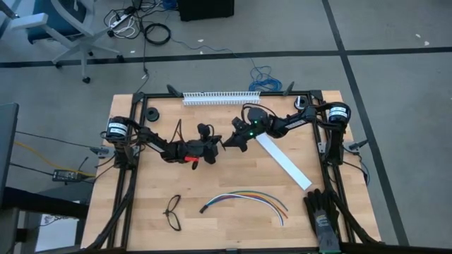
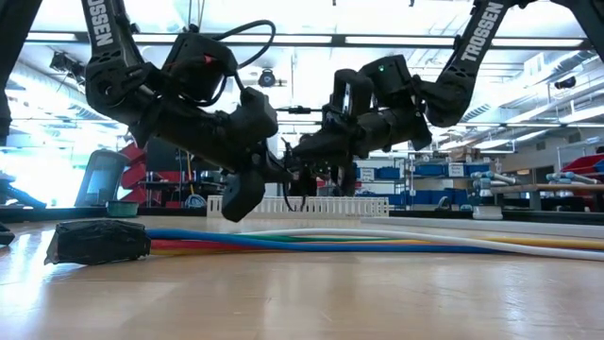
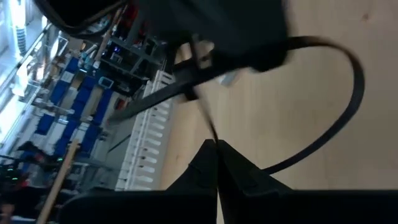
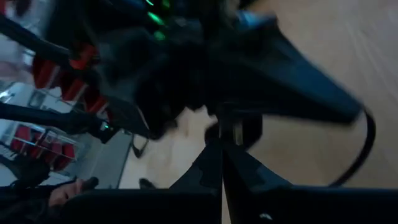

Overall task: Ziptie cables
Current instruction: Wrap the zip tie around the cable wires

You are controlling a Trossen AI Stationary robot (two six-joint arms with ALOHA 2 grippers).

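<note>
Up above the middle of the wooden table (image 1: 141, 212), both arms are meeting tip to tip. The left gripper (image 1: 214, 149) is reaching in from the left with its fingers pressed together, and in the left wrist view a thin dark ziptie (image 3: 339, 118) is running from between those clenched fingers (image 3: 233, 168) and curving round in a loop. The right gripper (image 1: 229, 143) is coming in from the right, its jaws also clenched; whether they are pinching the ziptie as well cannot be told. Nearer the front edge, the cables (image 1: 247, 199) are lying flat on the table, well apart from both grippers, their dark joined end (image 1: 203, 209) pointing left. Some curled black zipties are lying just left of them. A wide white strip (image 1: 284, 161) is lying slantwise under the right arm.
</note>
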